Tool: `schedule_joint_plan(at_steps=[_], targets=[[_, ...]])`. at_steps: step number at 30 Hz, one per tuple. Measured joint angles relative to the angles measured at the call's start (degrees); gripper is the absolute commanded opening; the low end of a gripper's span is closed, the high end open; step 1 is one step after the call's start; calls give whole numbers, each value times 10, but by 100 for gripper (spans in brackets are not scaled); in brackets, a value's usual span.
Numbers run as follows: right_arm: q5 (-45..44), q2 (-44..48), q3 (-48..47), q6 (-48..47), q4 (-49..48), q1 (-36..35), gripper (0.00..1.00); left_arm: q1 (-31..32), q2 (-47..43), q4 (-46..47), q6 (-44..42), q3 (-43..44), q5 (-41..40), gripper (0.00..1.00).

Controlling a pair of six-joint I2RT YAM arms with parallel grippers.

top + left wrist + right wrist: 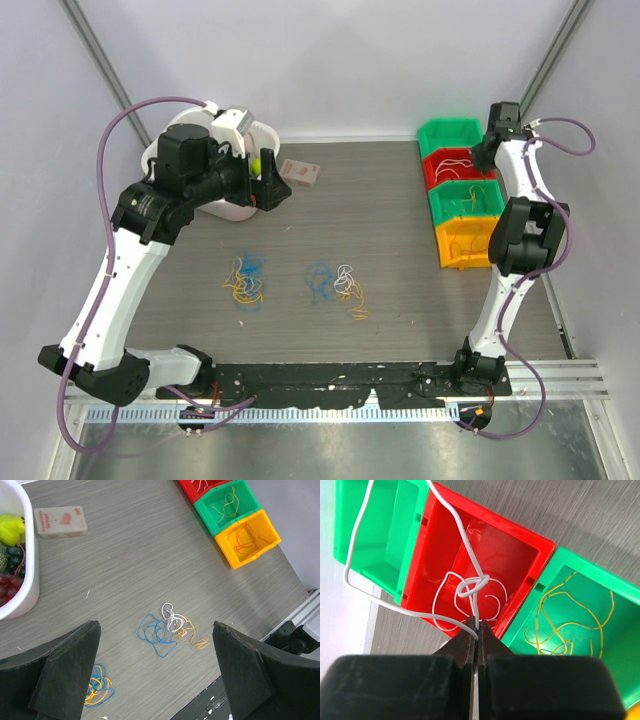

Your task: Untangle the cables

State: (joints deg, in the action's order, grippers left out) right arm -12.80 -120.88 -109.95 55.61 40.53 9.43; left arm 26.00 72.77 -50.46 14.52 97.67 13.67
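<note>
Risk sits mainly with the right gripper (476,630), whose jaws are pinched tight on a thin white curly cable (465,587) held above the red plastic bin (505,545). A long loop of that cable swings out over the neighbouring green plastic bin (380,530), so on release it could drape across the dividing wall or land in the wrong compartment. It also crosses itself in what looks like a knot, and could snag the white cord already lying in the red bin. The left gripper (155,645) hangs wide open and empty by the white fruit basket, facing the blue, white and yellow tangle (167,627) on the grey table (150,555). A second yellow and blue tangle (97,687) is partly hidden behind a finger. The white cable's far end runs out of the wrist view.
</note>
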Motion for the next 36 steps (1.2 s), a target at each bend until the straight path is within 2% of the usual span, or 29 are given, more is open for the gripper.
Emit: schedule_joint_plan(at_steps=[5,11,17,19,20,21,22,23,25,27,29,36], targets=[[4,-34,-71,5,32,-1,1,0,-2,0,0,-2,0,98],[15,-127,-198,46,83,-5,1,0,-3,0,0,-4,1,98],[10,-158,-191,87,108,-22,3,0,-3,0,0,-5,1,98],[5,-161,-187,91,106,-26,11,0,-3,0,0,-5,1,98],[2,-161,-187,90,104,-27,22,0,-3,0,0,-5,1,98],[-2,-161,-187,89,101,-30,27,0,-3,0,0,-5,1,98],[-7,-161,-188,86,98,-32,38,0,-3,0,0,-5,1,98],[-11,-161,-190,81,95,-34,40,0,-3,0,0,-5,1,98],[-16,-161,-198,70,96,-35,53,0,-3,0,0,-5,1,98],[-16,-161,-209,61,101,-33,60,0,-3,0,0,-5,1,98],[-13,-160,-217,51,103,-30,64,0,-3,0,0,-5,1,98],[-1,-125,-199,-35,114,-25,64,0,-3,0,1,-6,6,98]])
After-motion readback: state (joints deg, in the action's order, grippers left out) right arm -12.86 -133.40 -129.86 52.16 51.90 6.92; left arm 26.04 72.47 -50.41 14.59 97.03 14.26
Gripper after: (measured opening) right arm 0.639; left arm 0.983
